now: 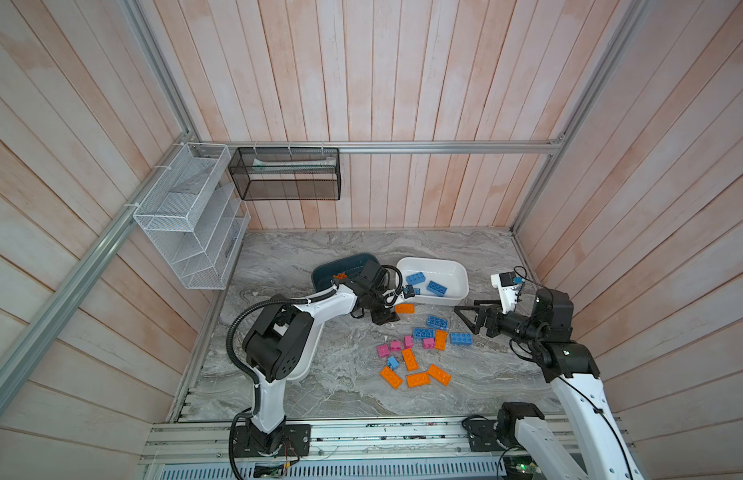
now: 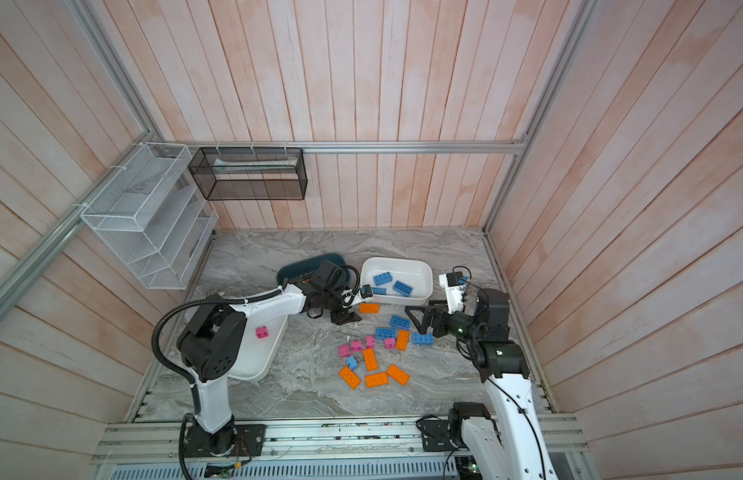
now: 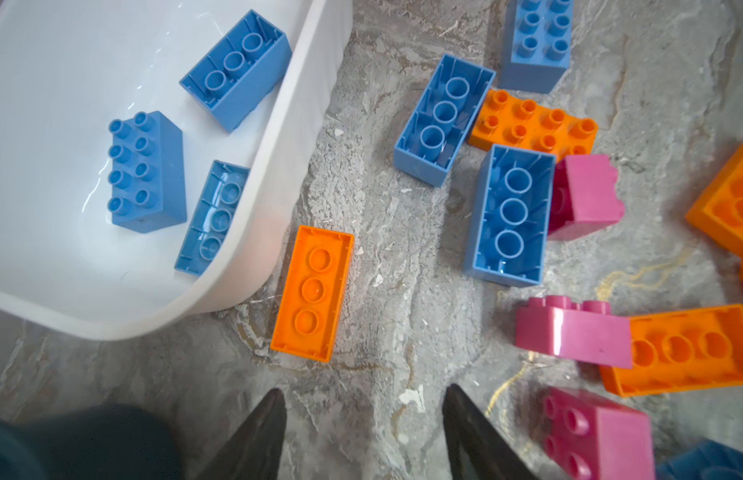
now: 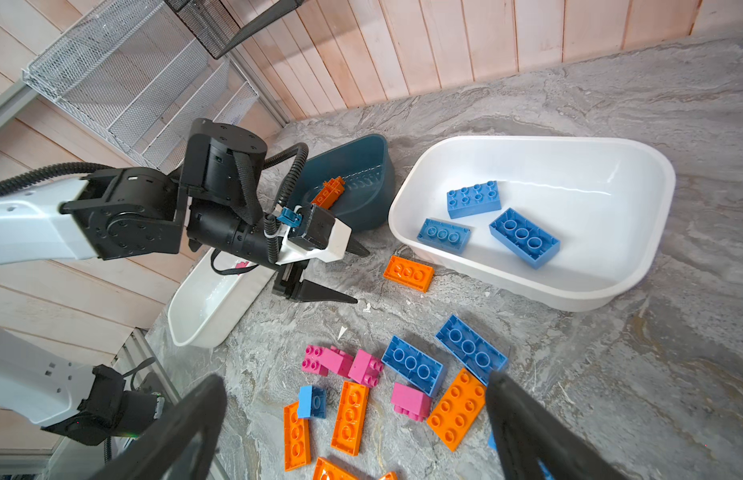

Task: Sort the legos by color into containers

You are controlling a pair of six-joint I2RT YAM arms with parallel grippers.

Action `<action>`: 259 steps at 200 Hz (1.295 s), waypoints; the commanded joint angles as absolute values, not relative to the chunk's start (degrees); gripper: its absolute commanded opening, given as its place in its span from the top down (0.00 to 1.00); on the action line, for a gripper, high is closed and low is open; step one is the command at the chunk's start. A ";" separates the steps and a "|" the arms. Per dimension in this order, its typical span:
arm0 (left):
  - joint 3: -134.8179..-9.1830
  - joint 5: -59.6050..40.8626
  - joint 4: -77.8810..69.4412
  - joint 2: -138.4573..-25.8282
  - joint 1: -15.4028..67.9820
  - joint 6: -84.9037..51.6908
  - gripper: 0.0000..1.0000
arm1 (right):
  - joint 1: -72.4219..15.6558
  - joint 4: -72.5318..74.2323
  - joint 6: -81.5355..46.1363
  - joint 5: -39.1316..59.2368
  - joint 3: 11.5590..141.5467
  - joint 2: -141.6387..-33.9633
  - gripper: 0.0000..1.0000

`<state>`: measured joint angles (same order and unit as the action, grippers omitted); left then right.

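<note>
1. Grey marbled bench (image 1: 361, 249) boxed in by pale plank walls. Everything I'm sorting sits mid-frame in both top views.
2. Lower left, half under the left arm, the left white tub (image 2: 253, 357) holds one pink brick (image 2: 262, 331). I take it as the pink bin.
3. Further right and toward the back, the teal tub (image 1: 340, 259) carries the spiky orange piece (image 4: 329, 192), so I judge orange goes there.
4. My left pincer (image 3: 363, 401) is released, with nothing between its jaws. It is low over the bench and aimed at an orange brick (image 3: 313, 293), which lies hollow side up just beside the right white tub. It looks like my next pick.
5. The right white tub (image 1: 430, 262), right of centre, holds three blue bricks (image 4: 473, 198). One is studs up and two are hollow side up.
6. Below that tub, the loose legos (image 1: 410, 359) lie scattered. They are orange and blue oblongs and small pink squares, several touching.
7. My right pincer (image 4: 356, 377) is spread wide and empty. It hovers over the pile's right side, probably ready for the blue bricks nearest their tub.
</note>
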<state>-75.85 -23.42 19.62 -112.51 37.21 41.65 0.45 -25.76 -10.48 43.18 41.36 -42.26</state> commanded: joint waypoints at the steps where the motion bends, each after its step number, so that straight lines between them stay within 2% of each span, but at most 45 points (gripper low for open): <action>1: -77.70 -23.19 18.19 -114.97 37.23 45.15 0.37 | 0.25 -25.97 -10.54 42.92 40.50 -41.68 0.02; 165: -84.92 -21.71 21.95 -123.28 40.70 48.15 0.37 | 0.25 -24.96 -12.39 42.63 39.12 -40.62 0.02; 259: -83.20 -21.97 26.45 -120.07 42.71 47.04 0.50 | 0.26 -24.80 -12.82 42.71 39.29 -40.69 0.02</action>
<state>-83.88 -21.98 22.98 -121.89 42.04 47.33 0.45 -25.32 -12.23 43.13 39.24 -41.12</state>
